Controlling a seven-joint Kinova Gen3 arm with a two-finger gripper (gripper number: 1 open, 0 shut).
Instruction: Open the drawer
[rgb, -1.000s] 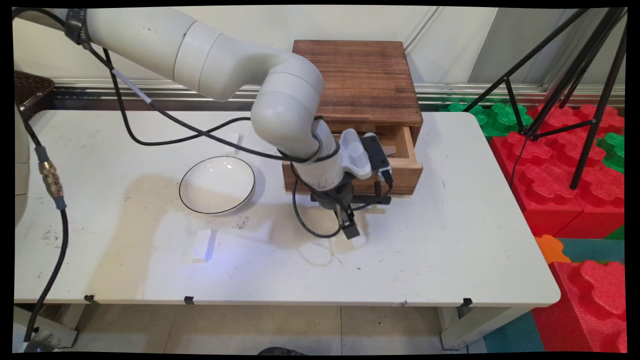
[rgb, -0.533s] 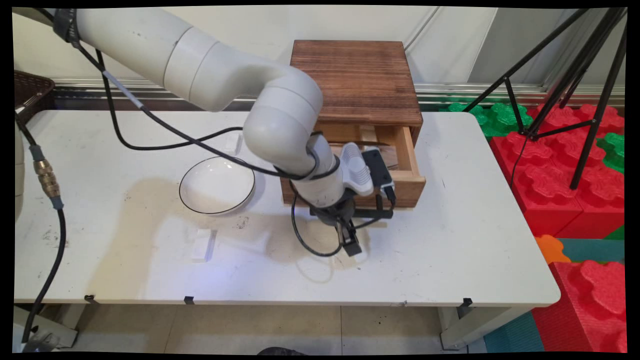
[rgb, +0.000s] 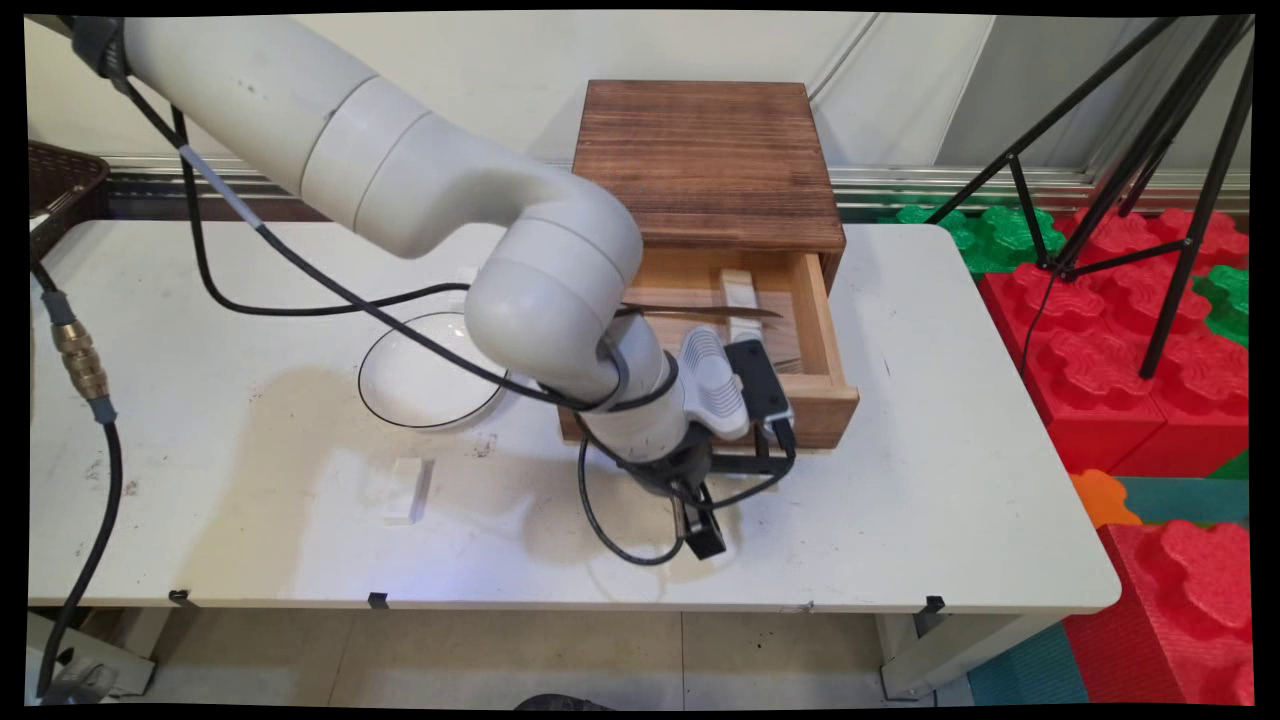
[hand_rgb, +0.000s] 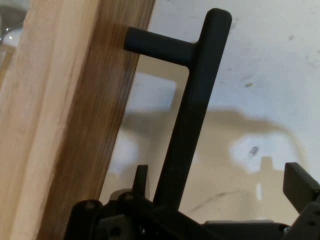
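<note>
White table (rgb: 950, 500) is carrying a wooden cabinet (rgb: 710, 160) at 12 o'clock. Its drawer (rgb: 815, 320) is standing partly open, showing a pale block (rgb: 738, 295) inside. A white bowl (rgb: 420, 385) is sitting at the drawer's 9 o'clock. The gripper (rgb: 703, 530) is hanging at the drawer's 6 o'clock with its jaws spread, the black handle (hand_rgb: 197, 100) running between them, ungripped.

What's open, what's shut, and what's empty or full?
Gripper: open, around the handle.
Handle: between the fingers, not clamped.
Drawer: open, with a white block inside.
Bowl: upright, empty.
</note>
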